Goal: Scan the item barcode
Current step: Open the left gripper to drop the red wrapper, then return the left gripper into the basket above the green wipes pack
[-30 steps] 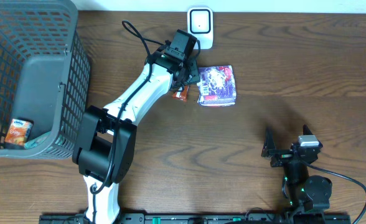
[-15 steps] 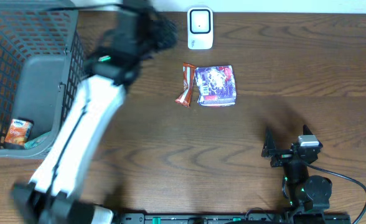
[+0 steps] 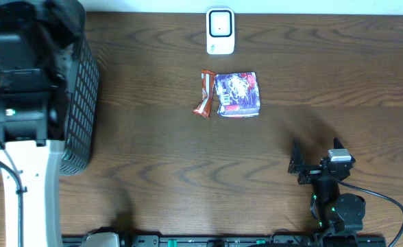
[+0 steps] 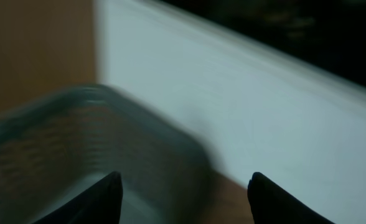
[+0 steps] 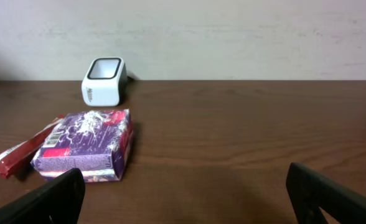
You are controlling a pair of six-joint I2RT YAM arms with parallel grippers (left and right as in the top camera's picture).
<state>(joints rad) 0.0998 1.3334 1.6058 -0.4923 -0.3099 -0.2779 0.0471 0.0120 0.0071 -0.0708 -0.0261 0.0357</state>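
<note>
1. Overhead: a glossy purple packet (image 3: 238, 94) lies flat at frame centre, just beside a red-brown bar (image 3: 203, 92), below the white scanner (image 3: 220, 31).
2. Left wrist: blurred; the left gripper (image 4: 183, 193) stands apart, empty, over the basket (image 4: 58, 124).
3. Right wrist: the right gripper (image 5: 184, 186) stands wide, empty; the packet is at lower left.
</note>
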